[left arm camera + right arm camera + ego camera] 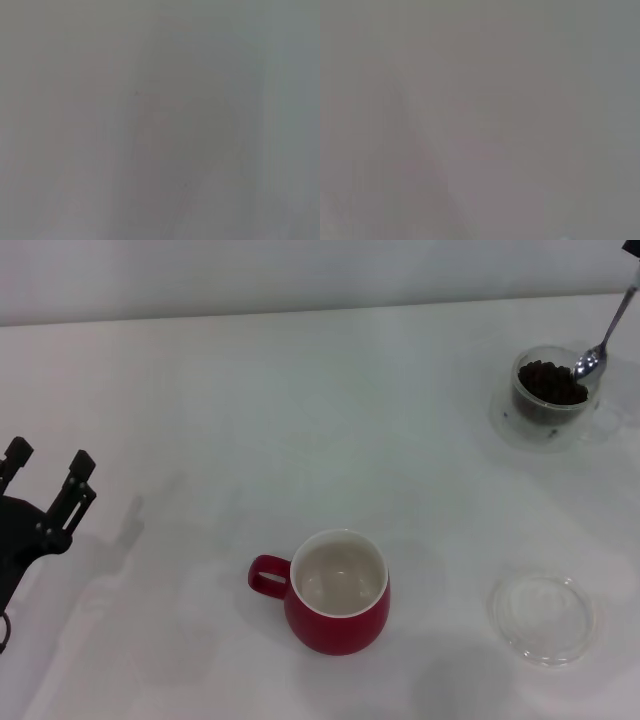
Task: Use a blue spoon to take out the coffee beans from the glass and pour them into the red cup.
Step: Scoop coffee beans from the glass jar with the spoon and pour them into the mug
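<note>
- The blue spoon [603,341], a small teaspoon showing only its shiny metal bowl and neck, tilts with its bowl at the rim of the small clear double-walled glass [549,395], over the dark brown coffee beans [549,383].
- Its neck rises up and away from the glass toward the right gripper (barely in view, so its grip cannot be told).
- The glossy red ceramic cup [338,593] stands well apart from the glass, nearer the robot and to the left.
- The left gripper [45,472] idles far left of the glass, fingers spread and holding nothing.

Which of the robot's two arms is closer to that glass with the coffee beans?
The right. It holds the blue spoon at the glass, reaching in from the far right corner. The left pincer sits far across the table.
</note>
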Available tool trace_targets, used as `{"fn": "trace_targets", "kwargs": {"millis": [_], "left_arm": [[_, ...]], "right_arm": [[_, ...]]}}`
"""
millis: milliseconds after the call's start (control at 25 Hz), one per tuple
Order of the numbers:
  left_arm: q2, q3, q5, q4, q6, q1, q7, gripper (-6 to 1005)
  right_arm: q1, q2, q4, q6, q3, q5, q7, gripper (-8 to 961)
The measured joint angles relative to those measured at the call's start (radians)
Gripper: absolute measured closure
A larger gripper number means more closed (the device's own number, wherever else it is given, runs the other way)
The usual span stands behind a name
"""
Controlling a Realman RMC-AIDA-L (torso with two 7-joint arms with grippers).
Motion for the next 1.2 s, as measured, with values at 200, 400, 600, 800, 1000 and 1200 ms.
{"fn": "trace_targets", "kwargs": {"millis": [200, 400, 600, 800, 1000, 1200], "left_arm": [[0.0, 0.0, 0.003, -0.007, -0.001, 0.002, 0.0, 272], [0.0, 0.0, 0.003, -0.015, 0.001, 0.002, 0.0, 272], [0.0, 0.001, 0.003, -0.019, 0.003, 0.003, 0.0, 272], [0.0, 0.001, 0.003, -0.019, 0.004, 0.004, 0.0, 271], [0.0, 0.001, 0.003, -0.019, 0.007, 0.003, 0.0, 271], [0.001, 0.001, 0.003, -0.019, 0.008, 0.001, 0.0, 271]], "right_arm": [[0.012, 0.006, 0.0, -0.036, -0.003, 0.025, -0.028, 801], [0.024, 0.019, 0.0, -0.055, -0.001, 0.04, -0.076, 801], [0.029, 0.035, 0.0, -0.082, -0.006, 0.059, -0.147, 800], [0.038, 0.044, 0.007, -0.11, -0.012, 0.06, -0.186, 800], [0.045, 0.06, 0.006, -0.148, -0.011, 0.06, -0.203, 799], [0.048, 0.068, 0.013, -0.16, -0.012, 0.06, -0.254, 799]]}}
